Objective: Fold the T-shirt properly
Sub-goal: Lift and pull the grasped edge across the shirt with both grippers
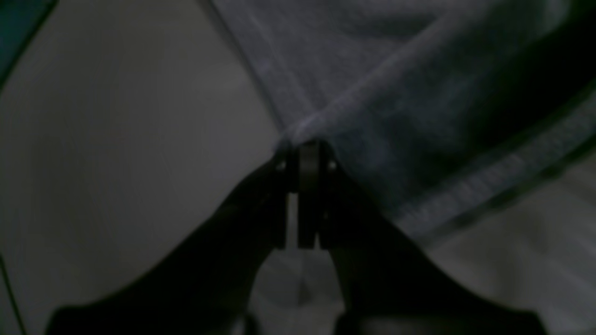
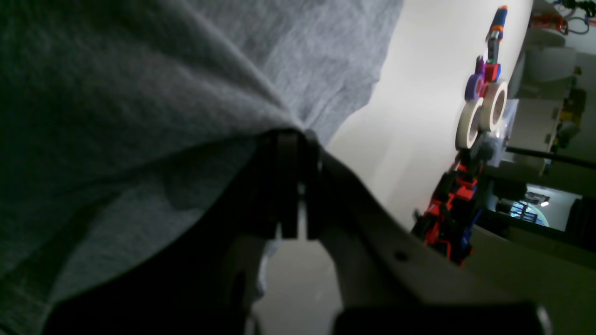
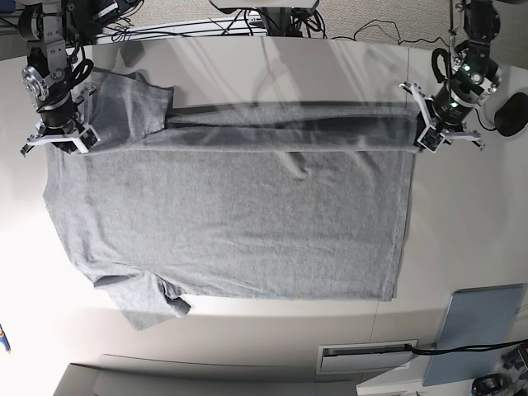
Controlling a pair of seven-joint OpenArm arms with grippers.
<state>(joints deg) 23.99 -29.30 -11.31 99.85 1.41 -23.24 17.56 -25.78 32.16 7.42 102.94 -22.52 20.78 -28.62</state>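
Note:
The heather-grey T-shirt (image 3: pixel 231 214) lies spread on the white table (image 3: pixel 462 223), plain side up, with the hem to the right and the sleeves to the left. Its far edge (image 3: pixel 289 124) is raised and blurred, stretched between both grippers. My left gripper (image 3: pixel 425 130) is shut on the far hem corner; in the left wrist view the jaws (image 1: pixel 307 151) pinch a cloth fold, with the hem band (image 1: pixel 489 181) running up and to the left. My right gripper (image 3: pixel 73 132) is shut on the shoulder end; in the right wrist view the jaws (image 2: pixel 291 137) grip grey cloth (image 2: pixel 139 93). No lettering shows.
A blue-grey pad (image 3: pixel 483 330) lies at the front right and a black object (image 3: pixel 513 114) at the right edge. Cables run along the back. The right wrist view shows tape rolls (image 2: pixel 484 111), a colourful toy (image 2: pixel 489 65) and red-black parts (image 2: pixel 447 218) at the table's side.

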